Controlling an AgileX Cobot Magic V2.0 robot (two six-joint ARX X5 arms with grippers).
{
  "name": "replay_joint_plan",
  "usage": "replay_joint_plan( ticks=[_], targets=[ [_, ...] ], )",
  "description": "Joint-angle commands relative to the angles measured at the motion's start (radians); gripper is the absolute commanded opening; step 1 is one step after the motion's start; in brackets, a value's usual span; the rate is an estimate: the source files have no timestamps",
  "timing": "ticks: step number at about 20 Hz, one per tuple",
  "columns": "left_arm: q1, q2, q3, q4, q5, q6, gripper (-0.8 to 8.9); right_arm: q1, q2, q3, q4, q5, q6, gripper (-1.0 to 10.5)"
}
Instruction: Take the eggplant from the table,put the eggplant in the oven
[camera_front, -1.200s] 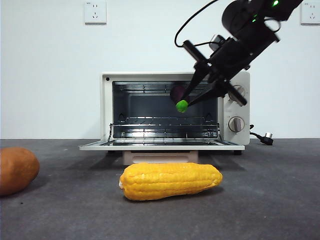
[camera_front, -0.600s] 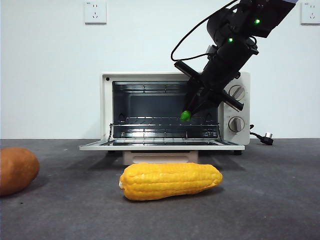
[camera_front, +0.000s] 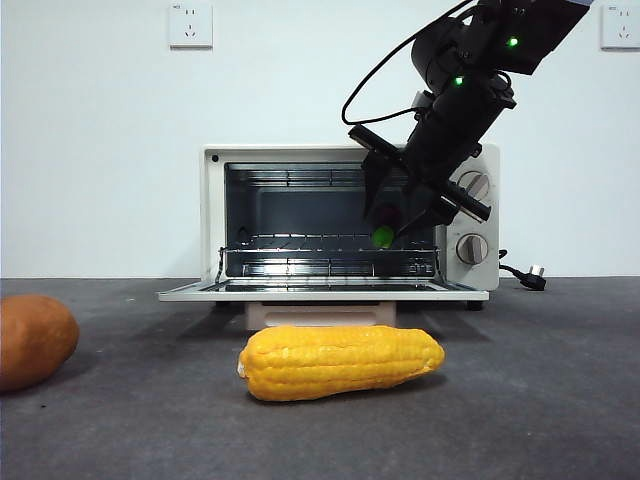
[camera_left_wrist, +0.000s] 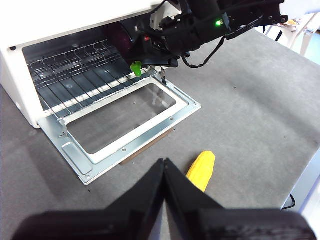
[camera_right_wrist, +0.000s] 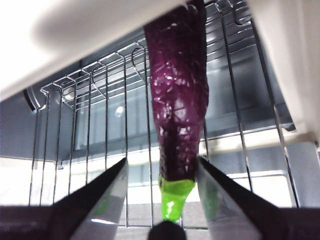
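The right gripper (camera_right_wrist: 162, 200) has its two jaws spread apart, one on each side of the eggplant (camera_right_wrist: 179, 105), with a sliver of rack showing between each jaw and the purple skin, so the jaws flank it rather than pinch it. The eggplant lies lengthwise along the wire rack (camera_right_wrist: 100, 130) inside the oven, its bright green stem end pointing back toward the wrist camera and its dark body running deeper into the cavity (whether it rests fully on the wires cannot be told from here). In the front view the same right gripper (camera_front: 392, 222) reaches down from the upper right corner into the right half of the oven's (camera_front: 215, 215) opening, and only the green tip of the eggplant (camera_front: 382, 237) shows there, just above the rack (camera_front: 290, 243) and near the knob panel side. The left wrist view shows that gripper (camera_left_wrist: 150, 47) at the oven's mouth, the eggplant (camera_left_wrist: 122, 37) dark behind it and the stem hanging over the rack's front edge.

The oven door (camera_front: 320, 292) lies folded down flat toward the table's front. The left gripper (camera_left_wrist: 164, 172) hangs well apart from the oven, above the table (camera_left_wrist: 250, 100), its jaws pressed together on nothing.

A yellow corn cob (camera_front: 341, 362) lies on the table in front of the door, and an orange-brown lump (camera_front: 34, 340) sits at the table's left edge.
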Motion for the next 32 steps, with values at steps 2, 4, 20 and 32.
replay_joint_plan(
  ticks=[2,4,20,32],
  targets=[
    [-0.004,0.0,-0.004,-0.02,-0.002,0.004,-0.06,0.002,0.0,0.006,-0.024,-0.006,-0.013,3.2],
    [-0.01,0.0,-0.004,-0.018,-0.007,0.004,-0.06,0.002,-0.015,0.008,-0.043,-0.006,-0.037,3.2],
    [-0.012,0.0,-0.004,-0.016,-0.007,0.004,-0.06,0.002,-0.218,0.009,-0.237,0.015,-0.222,3.2],
    [-0.016,0.0,-0.004,-0.013,-0.007,0.004,-0.06,0.009,-0.57,0.009,-0.608,-0.014,-0.474,3.2]
  ],
)
